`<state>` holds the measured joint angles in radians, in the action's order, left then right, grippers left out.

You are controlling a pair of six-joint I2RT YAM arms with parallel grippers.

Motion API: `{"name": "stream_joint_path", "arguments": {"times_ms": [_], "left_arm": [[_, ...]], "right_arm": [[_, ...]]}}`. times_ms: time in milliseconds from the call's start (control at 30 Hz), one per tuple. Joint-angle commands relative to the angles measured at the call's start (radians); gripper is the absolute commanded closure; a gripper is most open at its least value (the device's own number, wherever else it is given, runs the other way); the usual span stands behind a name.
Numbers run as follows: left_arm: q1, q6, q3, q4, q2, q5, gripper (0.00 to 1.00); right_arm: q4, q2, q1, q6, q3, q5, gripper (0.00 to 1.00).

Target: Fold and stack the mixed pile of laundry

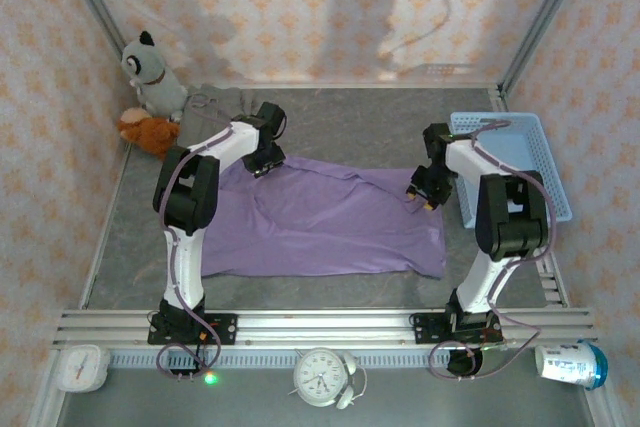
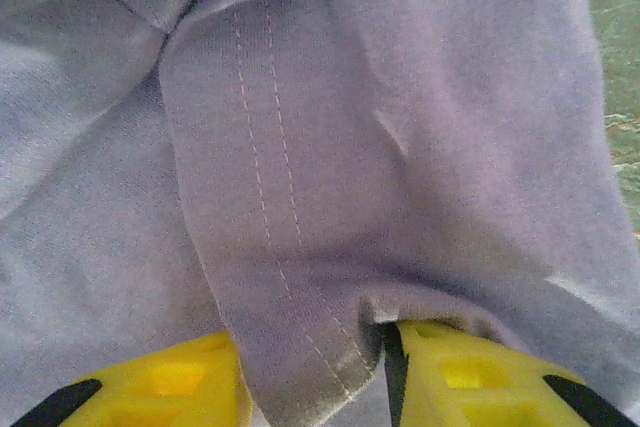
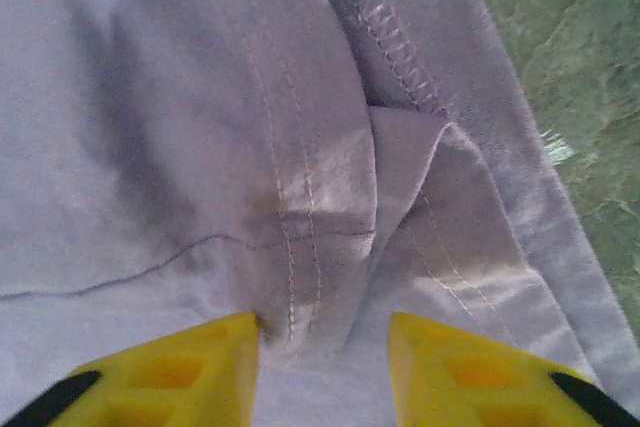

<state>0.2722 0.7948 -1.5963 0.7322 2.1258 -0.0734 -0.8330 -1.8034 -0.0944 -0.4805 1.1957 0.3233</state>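
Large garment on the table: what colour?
The garment is plain lavender-purple, clearest from top external.

Lab robot cell mocked up as a home: patterned wallpaper panels (image 1: 300, 7) in aluminium framing (image 1: 97, 42), extrusion rail (image 1: 330, 325), alarm clock (image 1: 322, 375), plush toys (image 1: 150, 77).

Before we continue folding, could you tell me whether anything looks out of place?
A white container lies on its side by the near right corner, outside the rail. The orange plush toy is slumped beside the upright grey one. The lavender garment looks fine.
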Motion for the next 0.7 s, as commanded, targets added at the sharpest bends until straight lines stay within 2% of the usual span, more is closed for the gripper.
{"name": "stream_joint_path", "arguments": {"times_ms": [0, 100, 267, 500, 600, 667], "left_arm": [[-0.008, -0.006, -0.035, 0.048, 0.009, 0.023, 0.63], [-0.010, -0.007, -0.041, 0.053, 0.009, 0.021, 0.61], [-0.011, -0.008, -0.051, 0.058, 0.001, 0.024, 0.50], [-0.011, -0.001, -0.076, 0.060, 0.042, 0.012, 0.50], [-0.012, -0.001, -0.086, 0.061, 0.057, 0.011, 0.60], [-0.013, -0.002, -0.098, 0.061, 0.059, 0.011, 0.75]], "right_arm": [[-0.005, -0.043, -0.005, 0.007, 0.058, -0.022, 0.74], [-0.029, -0.057, -0.004, 0.016, 0.101, -0.040, 0.98], [-0.057, -0.004, -0.001, 0.024, 0.151, -0.065, 1.00], [-0.091, -0.020, 0.005, 0.043, 0.256, -0.097, 1.00], [-0.091, -0.042, 0.005, 0.040, 0.282, -0.081, 1.00], [-0.090, -0.043, 0.005, 0.036, 0.284, -0.078, 1.00]]}}
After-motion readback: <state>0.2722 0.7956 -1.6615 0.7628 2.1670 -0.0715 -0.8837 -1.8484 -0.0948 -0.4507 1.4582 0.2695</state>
